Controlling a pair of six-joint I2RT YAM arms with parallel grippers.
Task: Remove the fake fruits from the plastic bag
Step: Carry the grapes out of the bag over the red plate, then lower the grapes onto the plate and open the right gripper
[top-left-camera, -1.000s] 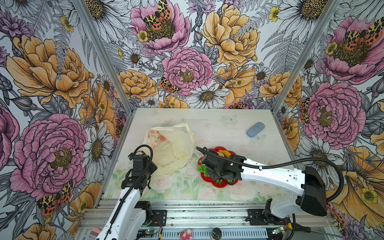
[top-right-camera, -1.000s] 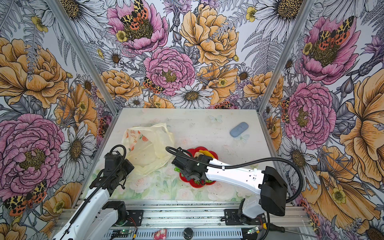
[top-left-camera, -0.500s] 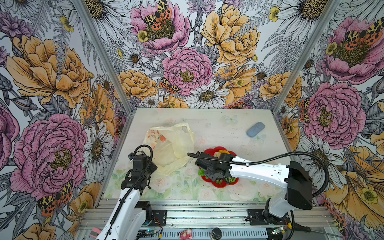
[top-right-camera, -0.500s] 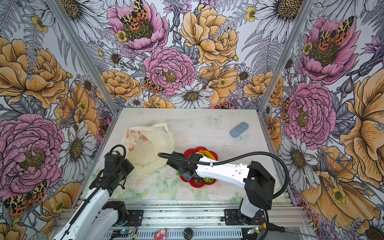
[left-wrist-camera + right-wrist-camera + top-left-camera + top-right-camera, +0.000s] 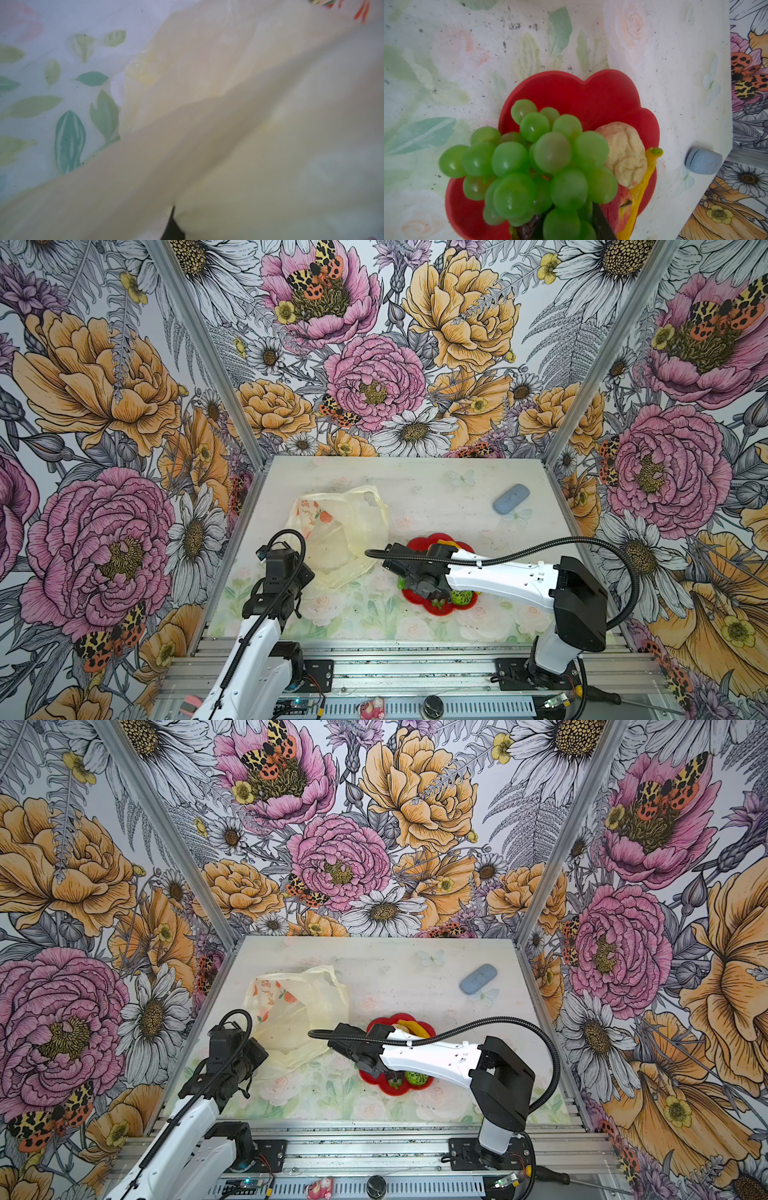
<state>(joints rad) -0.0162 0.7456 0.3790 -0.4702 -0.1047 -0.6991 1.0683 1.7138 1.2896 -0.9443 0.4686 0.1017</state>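
The cream-yellow plastic bag (image 5: 345,531) (image 5: 299,1019) lies slack at the table's left. My left gripper (image 5: 305,576) (image 5: 173,220) is at its near edge, shut, and the bag film (image 5: 249,124) gathers into a crease at its dark fingertip. My right gripper (image 5: 430,593) (image 5: 566,224) hangs over the red flower-shaped plate (image 5: 415,539) (image 5: 591,97), opening at the green grape bunch (image 5: 542,158). On the plate lie a pale lumpy thing (image 5: 625,153), a yellow banana (image 5: 453,545) (image 5: 639,187), a bumpy green fruit (image 5: 461,596) and a red fruit (image 5: 620,207).
A blue-grey oval block (image 5: 511,498) (image 5: 478,978) (image 5: 704,161) lies at the back right near the wall. Flowered walls close in three sides of the table, with a metal rail along the front edge.
My right arm has shifted left over the plate with the grape bunch. The left arm and the bag have not moved.
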